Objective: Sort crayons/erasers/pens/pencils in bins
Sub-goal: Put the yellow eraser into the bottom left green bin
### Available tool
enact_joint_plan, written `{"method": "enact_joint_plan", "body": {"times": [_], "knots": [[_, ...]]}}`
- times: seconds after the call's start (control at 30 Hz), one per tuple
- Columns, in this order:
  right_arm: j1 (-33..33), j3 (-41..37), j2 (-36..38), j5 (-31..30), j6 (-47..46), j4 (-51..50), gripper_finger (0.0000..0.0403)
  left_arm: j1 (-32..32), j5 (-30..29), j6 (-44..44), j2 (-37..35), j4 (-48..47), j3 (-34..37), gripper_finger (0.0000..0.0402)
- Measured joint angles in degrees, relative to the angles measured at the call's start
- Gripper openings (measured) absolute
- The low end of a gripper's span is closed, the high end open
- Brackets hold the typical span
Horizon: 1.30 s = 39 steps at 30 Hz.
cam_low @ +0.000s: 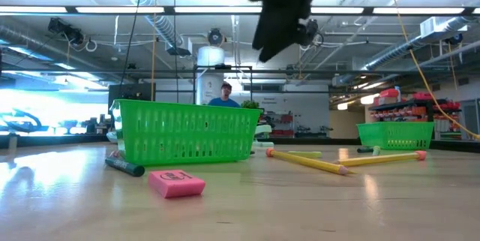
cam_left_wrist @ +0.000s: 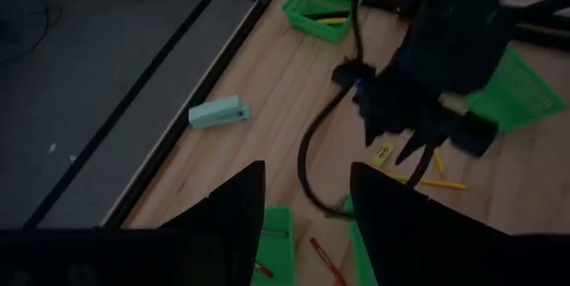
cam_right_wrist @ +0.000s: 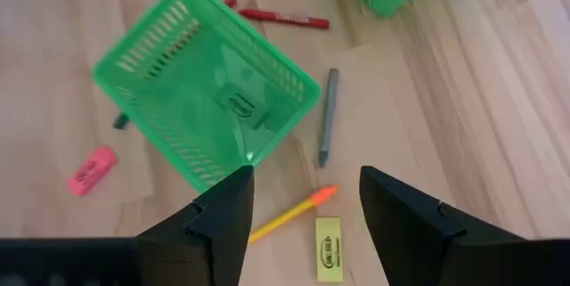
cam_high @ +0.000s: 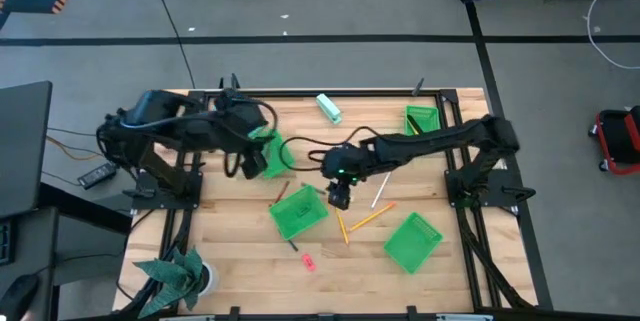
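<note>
While your right gripper [cam_right_wrist: 305, 199] hovers mid-table with fingers apart and nothing between them, it looks staged over the yellow eraser [cam_right_wrist: 328, 249], whose long axis runs along the gripper's reach. Beside it stands a bin with an eraser in it. Your left gripper [cam_left_wrist: 306, 204], fingers apart, waits toward the left edge.

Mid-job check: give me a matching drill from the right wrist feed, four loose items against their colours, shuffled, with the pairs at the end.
Items:
1. eraser lying beside the bin, on its outer side
2. eraser between the right gripper fingers
3. crayon beyond the bin
4. stick lying alongside the bin's edge

Colours:
A. grey
B. yellow
C. pink
D. red

Pairs:
1-C, pink eraser
2-B, yellow eraser
3-D, red crayon
4-A, grey stick
</note>
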<state>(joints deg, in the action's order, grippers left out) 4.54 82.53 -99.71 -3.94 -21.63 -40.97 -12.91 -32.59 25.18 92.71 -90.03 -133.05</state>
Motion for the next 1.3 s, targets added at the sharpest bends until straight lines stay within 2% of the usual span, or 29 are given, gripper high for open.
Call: {"method": "enact_joint_plan", "body": {"times": [0.13,0.33,0.57,0.83,1.0,1.3], "knots": [[-0.4,2.8,-4.3,-0.1,-1.5,-2.6,0.0211,-1.5,0.0,0.1,-1.7,0.0,0.0,0.0174],[-0.6,2.3,-7.5,2.3,-5.7,-3.5,0.0211,-4.5,-0.3,1.3,-2.5,0.0,0.0,0.0173],[-0.6,2.3,-10.2,3.7,-5.2,-4.6,0.0211,-6.5,-0.4,4.4,-2.5,0.4,0.0,0.0172],[-0.5,2.0,-10.3,3.6,4.9,-10.5,0.0211,-7.3,-0.8,5.7,-2.4,4.6,0.0,0.0172],[-0.5,-1.8,-10.2,3.6,12.0,-10.0,0.0212,-7.3,-0.8,5.7,-2.4,8.2,0.0,0.0172],[-0.6,-7.5,-10.2,3.6,14.7,-5.1,0.0236,-7.1,-1.1,7.1,-2.4,9.7,0.0,0.0171]]}}
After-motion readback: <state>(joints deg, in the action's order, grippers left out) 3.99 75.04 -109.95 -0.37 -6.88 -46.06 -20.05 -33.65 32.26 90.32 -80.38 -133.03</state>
